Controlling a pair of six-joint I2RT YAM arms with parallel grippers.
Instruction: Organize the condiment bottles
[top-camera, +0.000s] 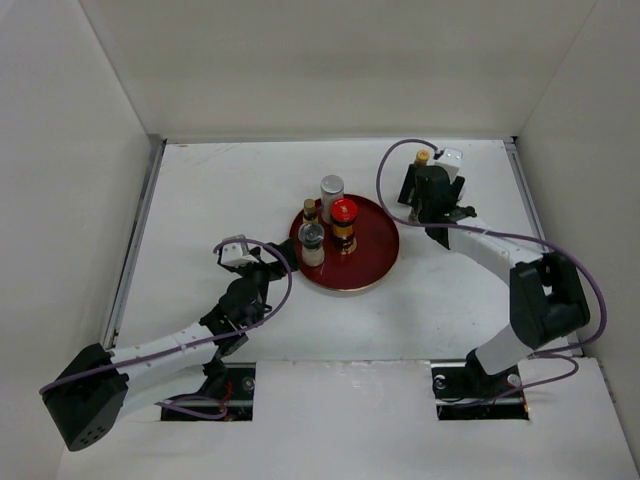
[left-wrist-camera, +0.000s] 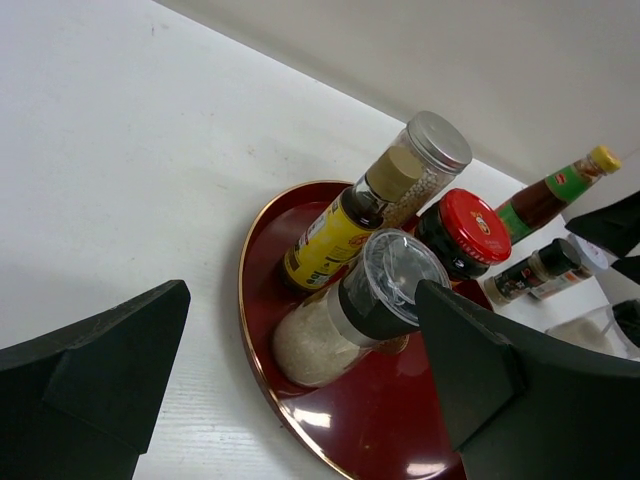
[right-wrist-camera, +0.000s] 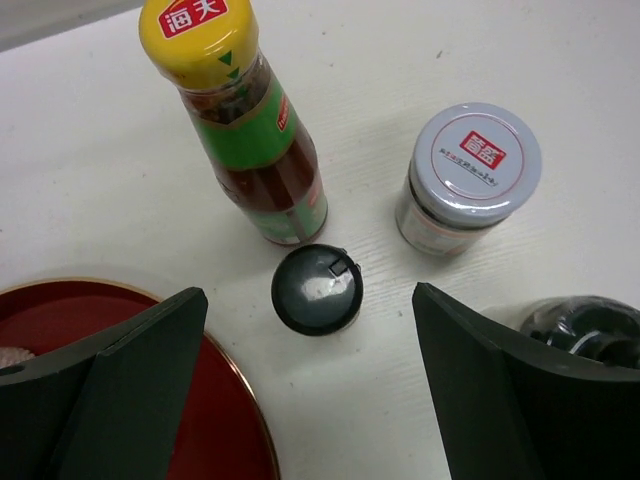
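Note:
The round red tray (top-camera: 375, 262) holds a silver-capped bottle (top-camera: 331, 190), an amber yellow-labelled bottle (top-camera: 310, 212), a red-capped jar (top-camera: 344, 220) and a clear-lidded grinder (top-camera: 312, 243). My left gripper (top-camera: 270, 262) is open at the tray's left edge. In the left wrist view the gripper (left-wrist-camera: 300, 295) is open and empty, with the grinder (left-wrist-camera: 345, 320) just ahead. My right gripper (top-camera: 425, 195) hovers open right of the tray. In the right wrist view the gripper (right-wrist-camera: 308, 293) is above a black-capped bottle (right-wrist-camera: 316, 290), with a tall green yellow-capped bottle (right-wrist-camera: 250, 150) and a grey-lidded jar (right-wrist-camera: 470, 175) beyond.
White walls close in the table on the left, back and right. The tray rim (right-wrist-camera: 245, 420) lies just left of the black-capped bottle. A dark round object (right-wrist-camera: 580, 330) shows at the right wrist view's lower right edge. Purple cables loop over both arms.

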